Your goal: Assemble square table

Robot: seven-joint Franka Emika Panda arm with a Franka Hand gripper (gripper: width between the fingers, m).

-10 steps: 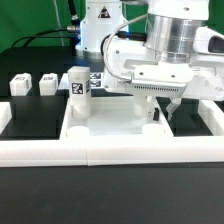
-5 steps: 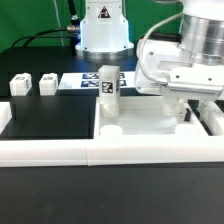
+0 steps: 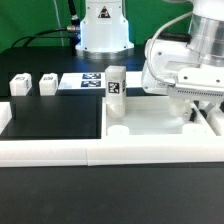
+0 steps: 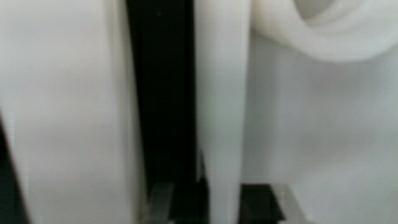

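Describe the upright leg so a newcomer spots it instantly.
Find the big white square tabletop. At its far corner toward the exterior view's left stands a white tagged leg. Only it and the leg in my gripper are at the slab; two loose legs sit beyond, off it.

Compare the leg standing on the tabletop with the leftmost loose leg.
The standing leg is upright on a corner of the tabletop; the leftmost loose leg sits off it on the black table. The standing leg rises tall; the loose leg looks low, apparently lying down. Both are white with a black-and-white tag.
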